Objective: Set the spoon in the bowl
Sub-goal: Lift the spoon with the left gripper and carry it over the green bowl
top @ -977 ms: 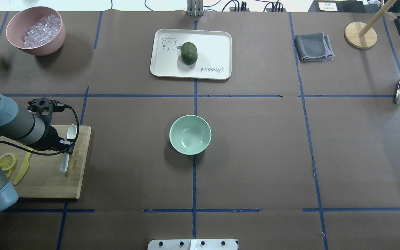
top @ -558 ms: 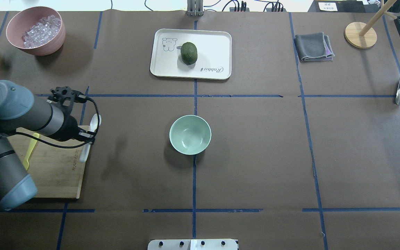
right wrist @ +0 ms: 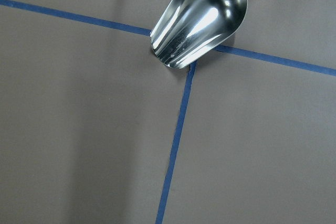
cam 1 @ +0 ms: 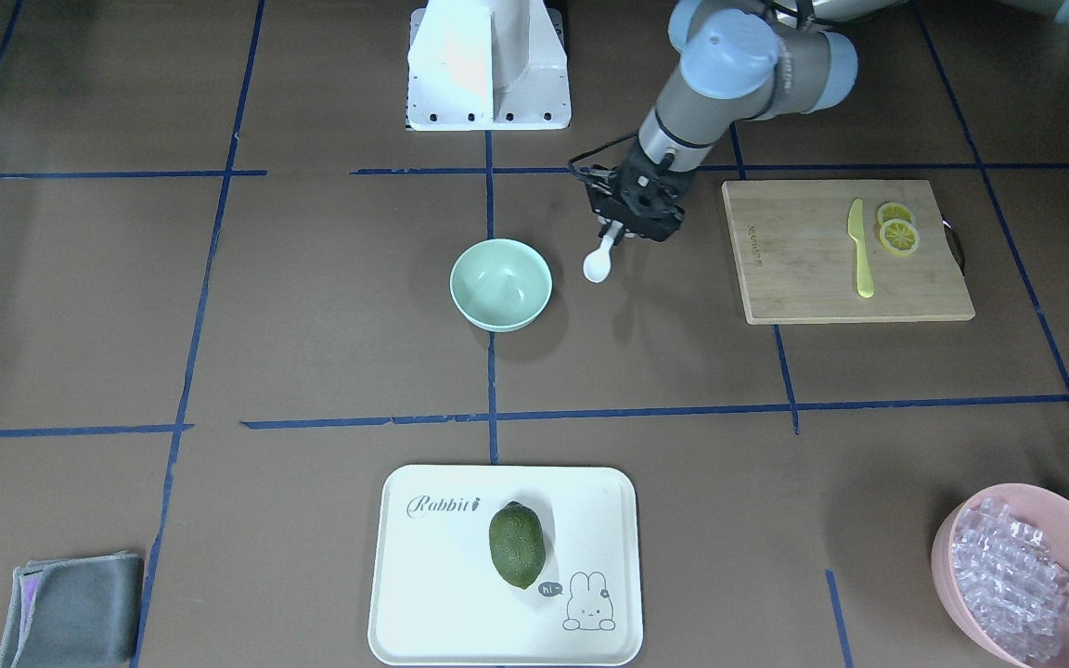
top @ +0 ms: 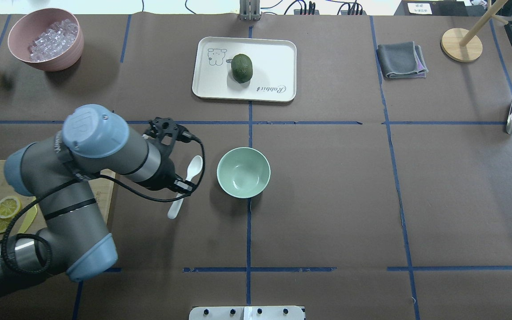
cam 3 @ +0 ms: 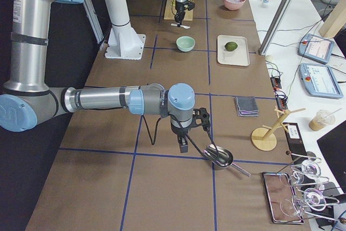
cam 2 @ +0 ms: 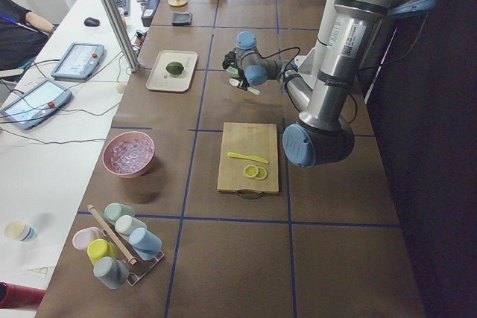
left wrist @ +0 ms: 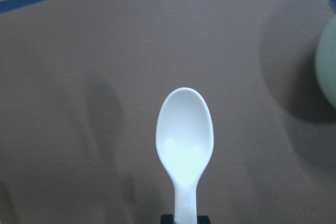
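Left end effector [top: 184, 186] grips white spoon [top: 195, 166] by handle, near mint bowl [top: 243, 172]. If too low, spoon may hit rim & push bowl.

Metal scoop [right wrist: 202, 17] lying over blue tape [right wrist: 176, 145] crossing, brown table [right wrist: 79, 129].

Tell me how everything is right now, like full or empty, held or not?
bowl: upright, empty.
spoon: held up, beside the bowl, not inside yet.
left gripper: shut on the spoon's handle.
right gripper: can't tell open or shut.
pink bowl: full of clear cubes.
tray: holds one green fruit.
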### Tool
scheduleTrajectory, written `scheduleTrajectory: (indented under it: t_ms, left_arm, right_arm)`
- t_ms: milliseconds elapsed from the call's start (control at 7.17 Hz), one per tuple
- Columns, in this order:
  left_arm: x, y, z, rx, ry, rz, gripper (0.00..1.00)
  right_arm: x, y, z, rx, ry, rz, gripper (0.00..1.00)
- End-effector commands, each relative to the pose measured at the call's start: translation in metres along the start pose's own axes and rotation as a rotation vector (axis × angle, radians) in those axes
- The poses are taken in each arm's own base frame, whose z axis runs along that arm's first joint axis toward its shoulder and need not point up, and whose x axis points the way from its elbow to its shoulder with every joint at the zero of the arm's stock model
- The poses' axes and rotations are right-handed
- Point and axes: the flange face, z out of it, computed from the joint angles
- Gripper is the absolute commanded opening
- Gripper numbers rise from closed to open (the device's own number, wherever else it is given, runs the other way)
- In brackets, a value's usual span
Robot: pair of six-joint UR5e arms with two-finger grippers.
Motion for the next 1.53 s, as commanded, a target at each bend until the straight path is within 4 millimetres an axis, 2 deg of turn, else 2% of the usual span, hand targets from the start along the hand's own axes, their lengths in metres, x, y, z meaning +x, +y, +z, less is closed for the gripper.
scheduleTrajectory:
  t_ms: [0, 140, 279, 419, 558, 698, 837, 1116, 1256, 1395]
  left_arm:
    - [0.05, -0.031, 0.004, -0.019, 0.001, -0.002, 0.0]
    - [0.07, -0.06, 0.022, -0.032, -0.01, -0.01, 0.01]
    - [0.082, -0.079, 0.036, -0.043, -0.023, -0.018, 0.02]
    - [0.081, -0.082, 0.042, -0.051, -0.03, -0.023, 0.06]
    - [0.082, -0.082, 0.043, -0.052, -0.026, -0.022, 0.42]
    - [0.083, -0.082, 0.042, -0.047, -0.023, -0.013, 0.95]
    - [0.083, -0.083, 0.04, -0.044, -0.022, -0.014, 1.0]
    - [0.079, -0.087, 0.032, -0.035, -0.024, -0.012, 1.0]
    - [0.061, -0.095, 0.024, -0.027, -0.035, -0.03, 1.0]
    - [0.023, -0.085, 0.026, -0.033, -0.065, -0.058, 1.0]
  right_arm:
    - [0.0, 0.001, 0.0, -0.001, -0.002, 0.002, 1.0]
    - [0.0, 0.001, 0.0, -0.001, -0.002, 0.002, 1.0]
    - [0.0, 0.001, 0.0, -0.001, -0.002, 0.002, 1.0]
    - [0.0, 0.001, 0.0, -0.001, -0.002, 0.002, 1.0]
    - [0.001, 0.001, 0.001, -0.002, 0.0, 0.003, 1.0]
    - [0.0, 0.001, 0.0, -0.001, 0.0, 0.002, 1.0]
    - [0.001, 0.001, 0.001, -0.002, -0.002, 0.005, 1.0]
    - [0.001, 0.001, 0.001, -0.003, -0.002, 0.009, 1.0]
    - [0.002, 0.002, 0.003, -0.006, -0.003, 0.014, 1.0]
    - [0.003, 0.002, 0.003, -0.007, -0.003, 0.016, 1.0]
